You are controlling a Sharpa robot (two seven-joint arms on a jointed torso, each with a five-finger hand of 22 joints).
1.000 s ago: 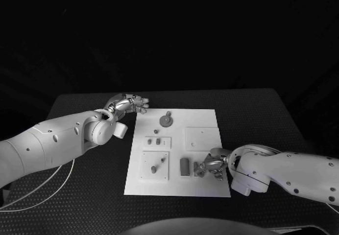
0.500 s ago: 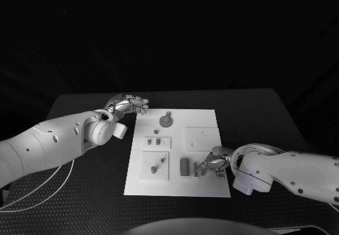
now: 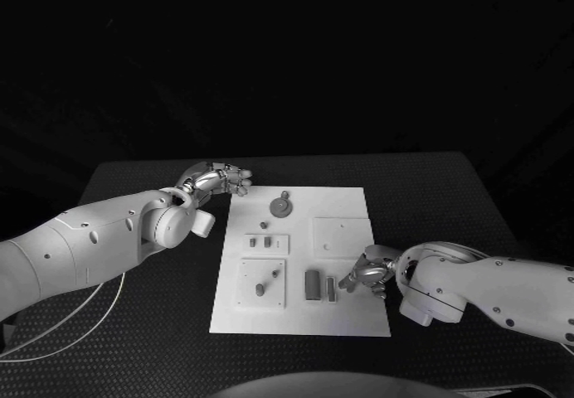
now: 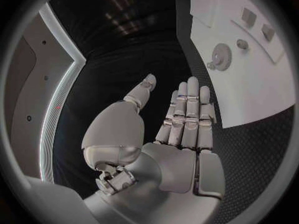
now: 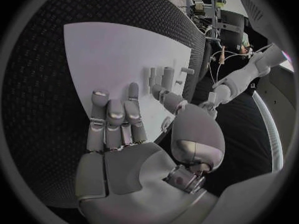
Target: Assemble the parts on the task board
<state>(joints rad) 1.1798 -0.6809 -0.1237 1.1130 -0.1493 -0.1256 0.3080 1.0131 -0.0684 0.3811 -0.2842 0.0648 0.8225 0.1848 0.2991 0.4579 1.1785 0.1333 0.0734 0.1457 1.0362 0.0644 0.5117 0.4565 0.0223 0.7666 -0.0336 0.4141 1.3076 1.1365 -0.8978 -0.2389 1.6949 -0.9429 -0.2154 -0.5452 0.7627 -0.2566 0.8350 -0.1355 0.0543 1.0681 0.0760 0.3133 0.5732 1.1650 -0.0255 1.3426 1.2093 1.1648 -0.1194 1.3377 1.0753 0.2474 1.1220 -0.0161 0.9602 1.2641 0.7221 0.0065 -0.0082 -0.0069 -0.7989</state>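
Right hand (image 3: pixel 370 276) sits over the near right part of the task board (image 3: pixel 347 203), and over the last second it has eased a little toward the board's right edge, away from the two parts lying flat just beside it. A second ago its fingers crowded those parts; now there is a sliver of white board between. Fingers are partly curled in the right wrist view, palm bare, nothing held. My reading: it has let go of, or finished nudging, the part nearest it and is backing off. Left hand (image 3: pixel 219 178) has not stirred, parked off the board's far left corner, fingers straight and apart, holding nothing. The round gear part (image 3: pixel 281 205) lies flat near the far edge, unmoved. The small pieces (image 3: pixel 267 241) mid-board, likewise, look unchanged
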